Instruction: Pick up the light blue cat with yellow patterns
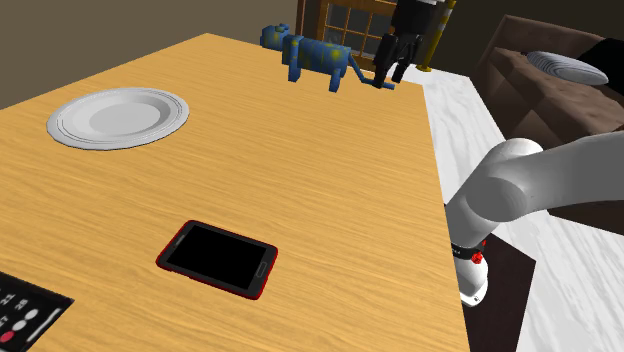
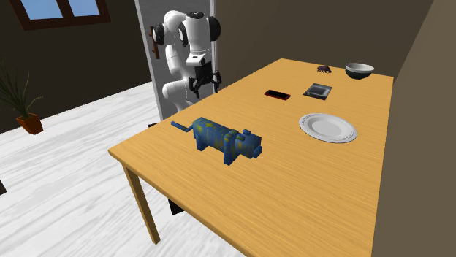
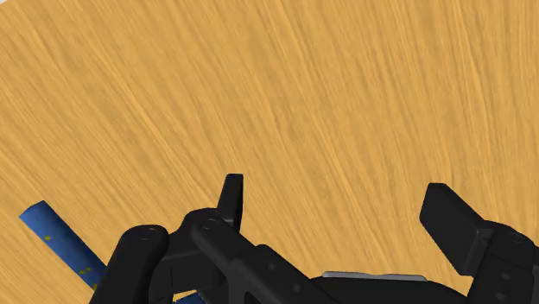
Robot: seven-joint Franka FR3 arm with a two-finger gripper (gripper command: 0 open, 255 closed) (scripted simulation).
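The blue cat with yellow blotches [image 1: 315,55] stands on the wooden table [image 1: 330,190] near its far end, with its tail pointing to the shoulder view's right. In the second exterior view the cat [image 2: 223,140] stands close to the table's near corner. My black gripper [image 1: 390,60] hovers just past the tail's tip, over the table's edge, and it is open. In the wrist view the fingers [image 3: 231,199] stand wide apart around bare wood, and the gripper [image 3: 341,212] holds nothing. The cat's tail [image 3: 60,242] lies off to one side of the fingers.
A white plate [image 1: 118,117] and a red-cased phone [image 1: 218,258] lie on the table. In the second exterior view a flat dark square sits beyond the phone. Farther along stands a bowl [image 2: 359,70]. A brown sofa [image 1: 540,80] stands beyond the table.
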